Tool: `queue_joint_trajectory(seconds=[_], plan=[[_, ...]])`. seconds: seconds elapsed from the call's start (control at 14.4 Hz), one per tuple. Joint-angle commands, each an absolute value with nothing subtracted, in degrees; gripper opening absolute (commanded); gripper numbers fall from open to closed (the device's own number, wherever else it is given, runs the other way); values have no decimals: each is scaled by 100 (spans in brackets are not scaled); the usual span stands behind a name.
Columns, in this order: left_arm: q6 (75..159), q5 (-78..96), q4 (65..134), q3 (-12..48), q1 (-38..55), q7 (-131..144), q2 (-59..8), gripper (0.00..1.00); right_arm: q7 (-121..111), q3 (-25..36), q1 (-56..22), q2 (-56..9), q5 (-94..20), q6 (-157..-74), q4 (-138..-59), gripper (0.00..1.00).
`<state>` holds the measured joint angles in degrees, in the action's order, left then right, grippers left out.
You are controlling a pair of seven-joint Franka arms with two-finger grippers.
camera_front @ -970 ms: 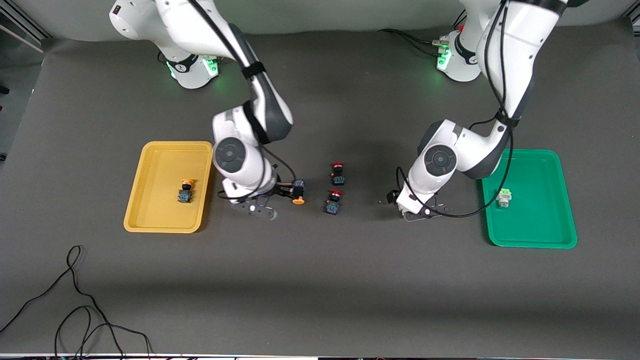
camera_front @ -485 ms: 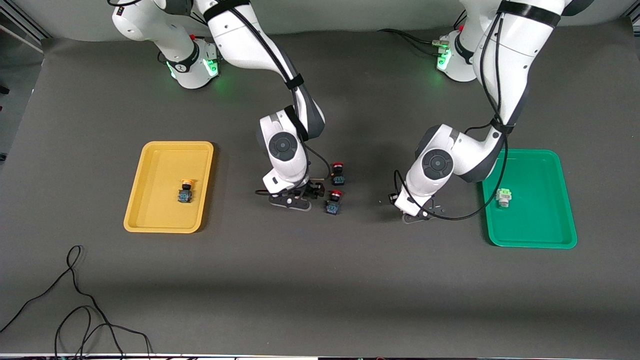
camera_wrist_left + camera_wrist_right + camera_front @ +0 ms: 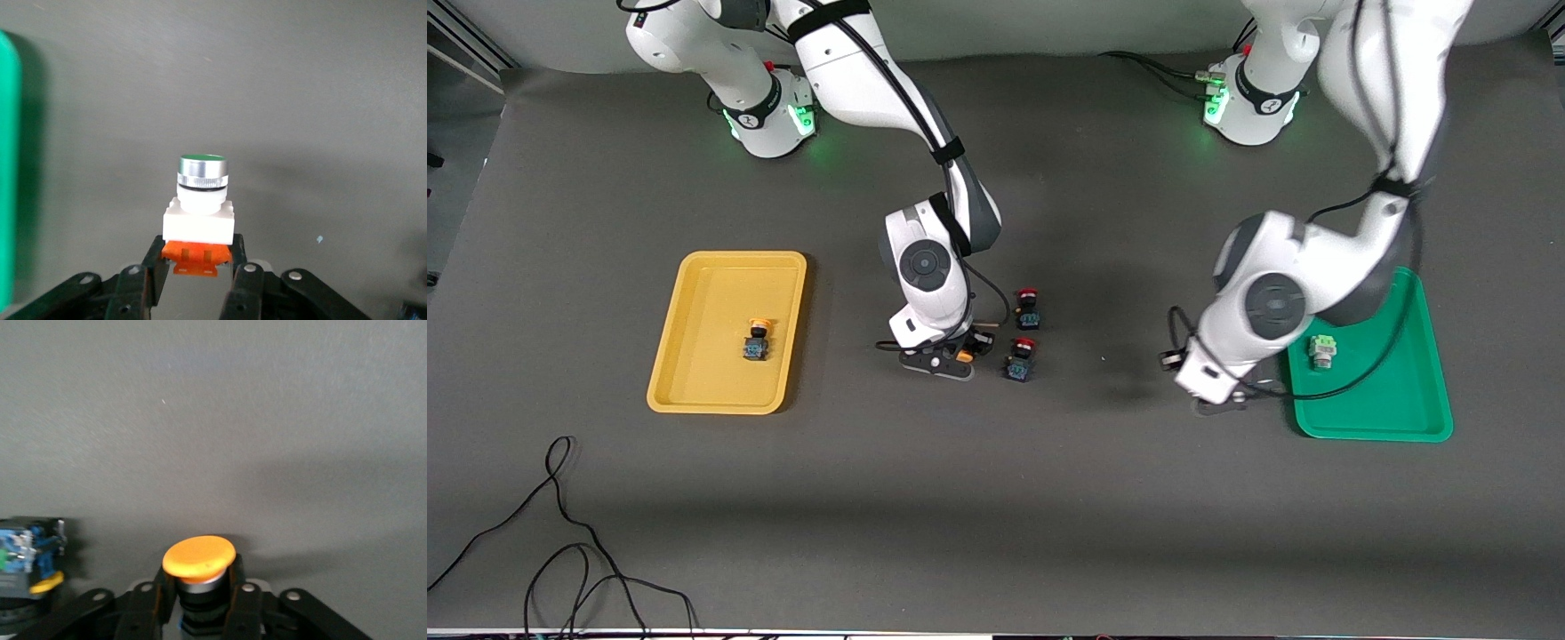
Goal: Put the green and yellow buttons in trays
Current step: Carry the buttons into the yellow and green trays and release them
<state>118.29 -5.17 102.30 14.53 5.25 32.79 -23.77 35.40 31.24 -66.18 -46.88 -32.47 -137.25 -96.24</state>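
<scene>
My right gripper (image 3: pixel 953 358) is shut on an orange-yellow capped button (image 3: pixel 963 355), low at the table beside the red-capped switches; the right wrist view shows the cap (image 3: pixel 199 559) between the fingers of the gripper (image 3: pixel 199 583). My left gripper (image 3: pixel 1221 402) is over the table beside the green tray (image 3: pixel 1392 396), shut on a green-capped white button (image 3: pixel 200 200) by its orange base, as the left wrist view shows at the gripper (image 3: pixel 199 252). The yellow tray (image 3: pixel 711 289) holds one orange-yellow button (image 3: pixel 757 340). The green tray holds one green-capped button (image 3: pixel 1322 351).
Two red-capped black-blue switches (image 3: pixel 1029 308) (image 3: pixel 1019 359) stand mid-table, close to my right gripper; one black-blue body shows in the right wrist view (image 3: pixel 30 557). The green tray's rim (image 3: pixel 7 167) shows in the left wrist view. A black cable (image 3: pixel 560 533) lies nearest the front camera.
My right arm went from beside the yellow tray to the orange-yellow button and closed on it. My left arm moved toward the green tray with the green-capped button.
</scene>
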Motion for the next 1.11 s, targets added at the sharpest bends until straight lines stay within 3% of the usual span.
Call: queue_joint_trajectory(seconds=[0.0, 0.14, 0.35, 0.55, 0.83, 0.97, 1.04], plan=[[11339, -334, 10651, 1521, -313, 1913, -1821, 10, 3542, 3173, -6531, -4282, -3340, -13484, -9606, 0], [11206, -412, 11002, 1486, -946, 867, -1504, 10, 3464, 3444, -6478, -3966, -3288, -12923, -9571, 0], [11329, -1025, 11355, 1468, -2114, -690, -1371, 10, 2753, 4225, -6495, -3219, -3270, -11440, -9615, 0], [12055, -1274, 11530, 1459, -2943, -1563, -1537, 10, 1745, 5227, -6574, -2682, -2665, -10304, -9676, 0], [13663, -1538, 12145, 1389, -3216, -1564, -2064, 13, -461, 6405, -6592, -2470, -2452, -10300, -10501, 0], [13729, -1538, 12190, 1389, -3243, -1547, -2092, 21, -1305, 6687, -6522, -2478, -2452, -10834, -11028, 0], [13720, -1547, 12190, 1389, -3243, -1556, -2083, 39, -1658, 6732, -6504, -2496, -2452, -11194, -11326, 0]])
